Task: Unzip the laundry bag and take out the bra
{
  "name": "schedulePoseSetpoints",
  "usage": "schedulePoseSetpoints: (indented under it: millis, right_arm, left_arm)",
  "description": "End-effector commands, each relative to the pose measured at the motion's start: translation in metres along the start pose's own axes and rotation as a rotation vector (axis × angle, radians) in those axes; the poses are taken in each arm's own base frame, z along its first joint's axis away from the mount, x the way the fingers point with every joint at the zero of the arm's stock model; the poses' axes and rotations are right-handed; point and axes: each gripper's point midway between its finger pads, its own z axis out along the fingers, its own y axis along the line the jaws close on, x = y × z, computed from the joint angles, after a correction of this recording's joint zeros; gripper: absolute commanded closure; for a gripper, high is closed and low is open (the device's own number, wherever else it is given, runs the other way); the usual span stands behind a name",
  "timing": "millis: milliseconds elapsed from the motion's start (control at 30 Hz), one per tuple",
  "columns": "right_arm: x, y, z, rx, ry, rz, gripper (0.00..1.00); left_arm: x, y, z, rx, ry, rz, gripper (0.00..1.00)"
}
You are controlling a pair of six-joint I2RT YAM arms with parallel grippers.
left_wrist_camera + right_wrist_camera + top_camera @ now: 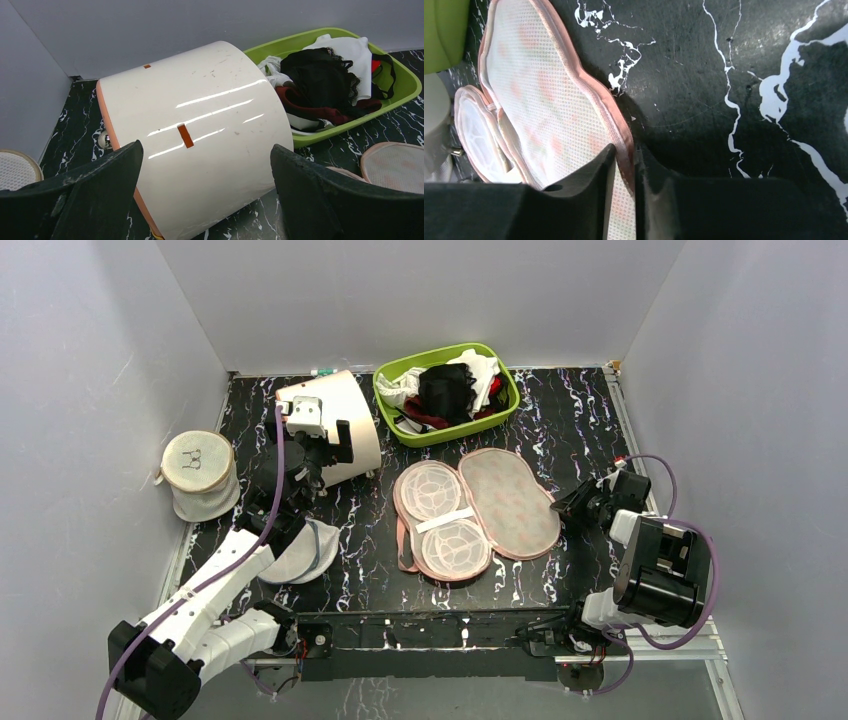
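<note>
The laundry bag (475,505) lies unzipped and spread flat mid-table, its pale mesh lining facing up inside pink edging. My right gripper (565,508) is at its right rim. In the right wrist view the right gripper (626,150) has its jaws pinched on the pink edging of the bag (539,100). The bra (445,390), black and soft, lies in the green basket (500,415); in the left wrist view it (320,75) rests on white cloths. My left gripper (206,150) stands wide open and empty in front of a white cylinder (200,125).
The glossy white cylinder (340,425) with an orange rim lies on its side at back left. A white mesh cylinder bag (200,475) stands at the left wall. A round white mesh pouch (300,555) lies under the left arm. Grey walls enclose the table.
</note>
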Motion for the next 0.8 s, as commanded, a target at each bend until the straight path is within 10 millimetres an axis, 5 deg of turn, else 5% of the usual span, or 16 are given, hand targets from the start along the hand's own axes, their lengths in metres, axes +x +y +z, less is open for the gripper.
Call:
schedulePoseSetpoints:
  millis: [0, 100, 467, 633, 767]
  right_arm:
    - [-0.007, 0.004, -0.005, 0.001, -0.035, -0.043, 0.89]
    - [-0.017, 0.012, -0.013, -0.006, -0.076, -0.067, 1.00]
    - [-0.067, 0.057, -0.059, 0.002, -0.227, -0.175, 1.00]
    - [-0.076, 0.090, -0.073, 0.047, -0.271, -0.284, 1.00]
    - [-0.063, 0.136, -0.072, 0.031, -0.267, -0.398, 1.00]
  left_arm:
    - [-0.024, -0.001, -0.001, 0.009, -0.052, -0.032, 0.02]
    - [-0.022, -0.003, 0.000, 0.015, -0.045, -0.032, 0.02]
    - [-0.020, -0.004, 0.001, 0.018, -0.039, -0.029, 0.02]
    - [-0.021, -0.004, 0.001, 0.020, -0.040, -0.032, 0.02]
    - [-0.020, -0.005, 0.001, 0.023, -0.038, -0.031, 0.02]
